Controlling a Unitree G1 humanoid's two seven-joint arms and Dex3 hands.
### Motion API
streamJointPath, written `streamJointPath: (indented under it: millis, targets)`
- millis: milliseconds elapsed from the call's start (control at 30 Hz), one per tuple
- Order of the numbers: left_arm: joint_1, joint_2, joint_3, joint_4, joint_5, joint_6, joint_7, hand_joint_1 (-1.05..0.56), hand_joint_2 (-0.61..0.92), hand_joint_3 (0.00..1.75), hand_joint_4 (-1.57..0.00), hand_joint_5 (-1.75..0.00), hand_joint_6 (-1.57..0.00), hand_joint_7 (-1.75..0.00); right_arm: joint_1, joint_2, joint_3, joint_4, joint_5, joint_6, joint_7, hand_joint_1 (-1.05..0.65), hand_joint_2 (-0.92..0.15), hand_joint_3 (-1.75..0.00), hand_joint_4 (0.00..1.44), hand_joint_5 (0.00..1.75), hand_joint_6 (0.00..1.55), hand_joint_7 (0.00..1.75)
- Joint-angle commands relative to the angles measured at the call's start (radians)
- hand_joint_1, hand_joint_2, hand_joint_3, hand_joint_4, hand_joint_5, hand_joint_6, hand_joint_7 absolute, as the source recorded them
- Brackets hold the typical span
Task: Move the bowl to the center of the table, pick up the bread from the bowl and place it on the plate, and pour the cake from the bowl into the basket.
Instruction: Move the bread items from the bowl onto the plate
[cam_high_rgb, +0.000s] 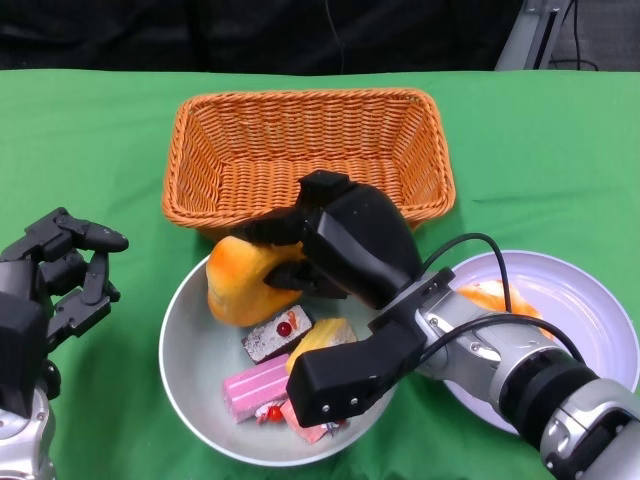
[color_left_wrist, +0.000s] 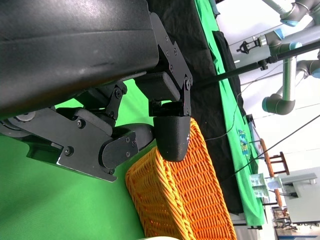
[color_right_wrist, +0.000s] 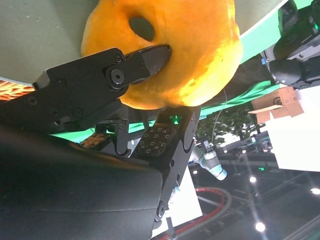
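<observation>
Bread (cam_high_rgb: 240, 280) getting gripped by right hand (cam_high_rgb: 335, 250) over the bowl (cam_high_rgb: 190, 350), left hand (cam_high_rgb: 60, 270) hanging loose, holding nothing.

The bowl (cam_high_rgb: 190, 375) is set at the near middle of the table (cam_high_rgb: 90, 140), with the basket (cam_high_rgb: 308, 150) just behind it on the far side and the plate (cam_high_rgb: 585, 305) to its right. The bread (cam_high_rgb: 240, 280) is found at the far left of the bowl; the cake (cam_high_rgb: 278, 333) pieces are gathered nearer, toward its centre. The left hand (cam_high_rgb: 55, 275) is placed left of the bowl, apart from it
</observation>
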Motion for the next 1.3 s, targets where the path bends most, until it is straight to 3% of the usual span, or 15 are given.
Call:
streamJointPath:
  millis: [33, 333, 933, 1300]
  targets:
    - [0.015, 0.027, 0.001, 0.008, 0.002, -0.008, 0.012, -0.11, 0.68, 0.87, -0.76, -1.68, -0.8, -1.22, 0.001, -0.012, -0.016, -0.004, 0.019, -0.001, 0.006, -0.2, -0.85, 0.0, 0.73, 1.28, 1.18, 0.03]
    - [0.018, 0.028, 0.0, 0.006, 0.003, -0.008, 0.009, -0.12, 0.71, 0.83, -0.75, -1.7, -0.79, -1.21, 0.005, -0.017, -0.015, -0.013, 0.02, 0.009, 0.029, -0.21, -0.86, 0.0, 0.76, 1.17, 1.18, 0.01]
    - [0.017, 0.029, -0.002, 0.007, 0.005, -0.009, 0.012, -0.11, 0.72, 0.79, -0.75, -1.69, -0.79, -1.21, 0.02, -0.018, -0.035, -0.04, 0.05, -0.004, 0.058, -0.18, -0.86, 0.0, 0.77, 1.18, 1.19, 0.01]
    - [0.018, 0.027, 0.0, 0.008, 0.003, -0.017, 0.008, -0.09, 0.73, 0.79, -0.75, -1.68, -0.8, -1.21, 0.068, -0.03, -0.094, -0.135, 0.136, -0.028, 0.194, -0.15, -0.89, -0.01, 0.79, 1.15, 1.2, 0.01]
